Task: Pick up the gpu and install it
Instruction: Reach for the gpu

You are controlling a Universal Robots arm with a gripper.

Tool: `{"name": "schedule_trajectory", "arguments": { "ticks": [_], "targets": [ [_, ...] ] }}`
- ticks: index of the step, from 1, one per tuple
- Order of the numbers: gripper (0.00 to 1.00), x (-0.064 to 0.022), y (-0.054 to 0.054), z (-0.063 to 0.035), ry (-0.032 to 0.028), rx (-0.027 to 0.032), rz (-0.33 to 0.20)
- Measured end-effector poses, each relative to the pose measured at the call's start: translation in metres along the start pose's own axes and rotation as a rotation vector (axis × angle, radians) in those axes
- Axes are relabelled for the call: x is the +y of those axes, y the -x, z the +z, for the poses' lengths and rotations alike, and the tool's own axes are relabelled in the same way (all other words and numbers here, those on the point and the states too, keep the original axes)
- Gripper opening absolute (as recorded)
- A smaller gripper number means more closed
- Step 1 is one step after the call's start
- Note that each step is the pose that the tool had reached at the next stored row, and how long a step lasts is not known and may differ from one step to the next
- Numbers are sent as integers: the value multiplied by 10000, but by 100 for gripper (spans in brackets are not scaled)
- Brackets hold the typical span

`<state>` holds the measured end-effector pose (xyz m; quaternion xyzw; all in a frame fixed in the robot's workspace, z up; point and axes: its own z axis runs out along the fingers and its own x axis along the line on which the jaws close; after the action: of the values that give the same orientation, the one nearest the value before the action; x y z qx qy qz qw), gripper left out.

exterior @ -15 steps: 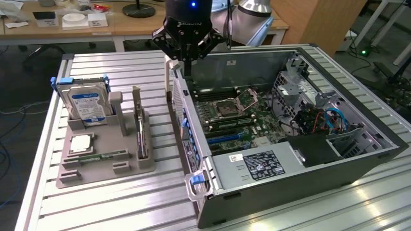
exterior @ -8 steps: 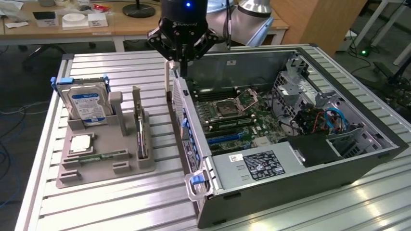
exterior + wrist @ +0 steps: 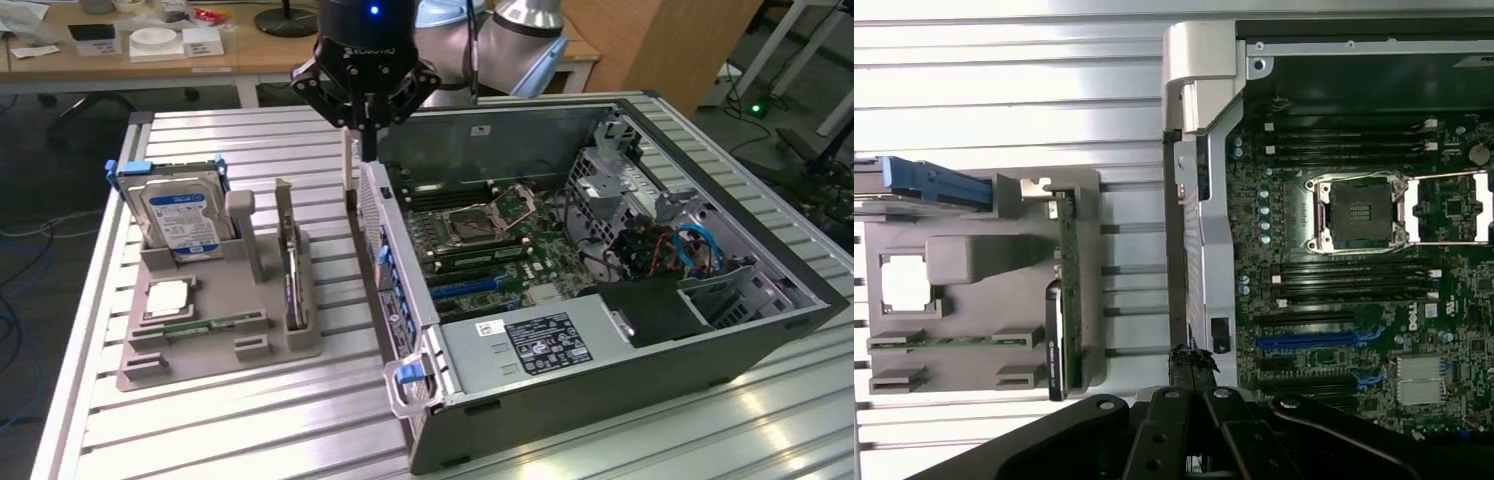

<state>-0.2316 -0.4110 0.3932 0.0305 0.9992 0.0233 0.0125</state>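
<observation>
Slatted metal table [image 3: 227,150] is carrying a grey holder tray [image 3: 200,352] and an open computer case [image 3: 587,385].
Your gripper [image 3: 368,150] is hovering with fingers pressed together, gripping nothing, over the case wall facing the tray; the gpu [image 3: 291,285] is standing on edge in the tray, near the hard drive [image 3: 180,215], apart from the gripper.

The gripper [image 3: 368,138] is black all over. Its rounded, glossy body has a small blue light [image 3: 372,11] glowing near the top and pale lettering across the front, too small to read. Flat black links [image 3: 1154,430] hang below the body, with round pivot pins at their joints. The arm [image 3: 527,35] on the far side is silver-grey and rounded, with a pale blue cap [image 3: 447,10].
</observation>
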Motion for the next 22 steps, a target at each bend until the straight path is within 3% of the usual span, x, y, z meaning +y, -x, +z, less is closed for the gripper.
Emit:
{"name": "schedule_trajectory", "arguments": {
  "ticks": [22],
  "targets": [
    [10, -16, -258, -7, 0, 0, -1]
  ]
}}
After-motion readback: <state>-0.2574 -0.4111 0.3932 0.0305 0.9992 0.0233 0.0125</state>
